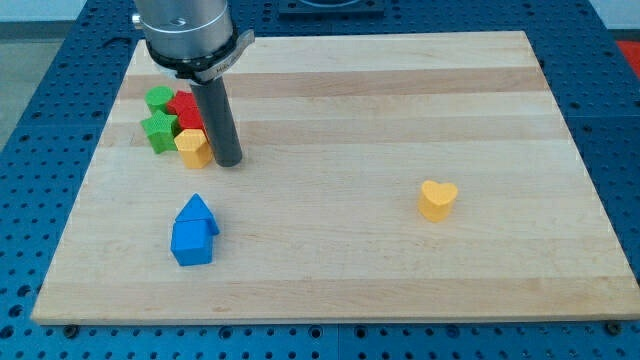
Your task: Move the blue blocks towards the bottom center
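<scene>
Two blue blocks sit touching at the view's lower left: a blue triangular block (201, 213) and below it a blue cube-like block (190, 243). My tip (228, 162) rests on the board above them, just right of a yellow block (192, 146) in the cluster at the upper left. The tip is well apart from the blue blocks.
A cluster at the upper left holds a green block (158, 98), a green star-shaped block (158, 128) and red blocks (185, 108) next to the yellow block. A yellow heart (437, 199) lies at the view's right. The wooden board (400, 270) has edges on all sides.
</scene>
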You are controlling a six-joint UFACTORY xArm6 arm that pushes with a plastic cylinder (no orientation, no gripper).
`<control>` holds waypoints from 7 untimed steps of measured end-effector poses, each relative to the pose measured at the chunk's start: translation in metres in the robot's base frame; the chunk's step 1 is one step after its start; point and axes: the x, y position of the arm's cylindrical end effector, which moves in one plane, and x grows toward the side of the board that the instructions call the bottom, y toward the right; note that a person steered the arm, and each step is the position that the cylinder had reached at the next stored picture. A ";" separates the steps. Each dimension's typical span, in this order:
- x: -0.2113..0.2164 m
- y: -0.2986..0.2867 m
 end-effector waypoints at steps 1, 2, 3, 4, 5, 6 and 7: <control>0.002 0.021; 0.012 0.028; 0.034 0.009; 0.064 -0.003; 0.075 -0.053; 0.075 -0.109; 0.081 -0.154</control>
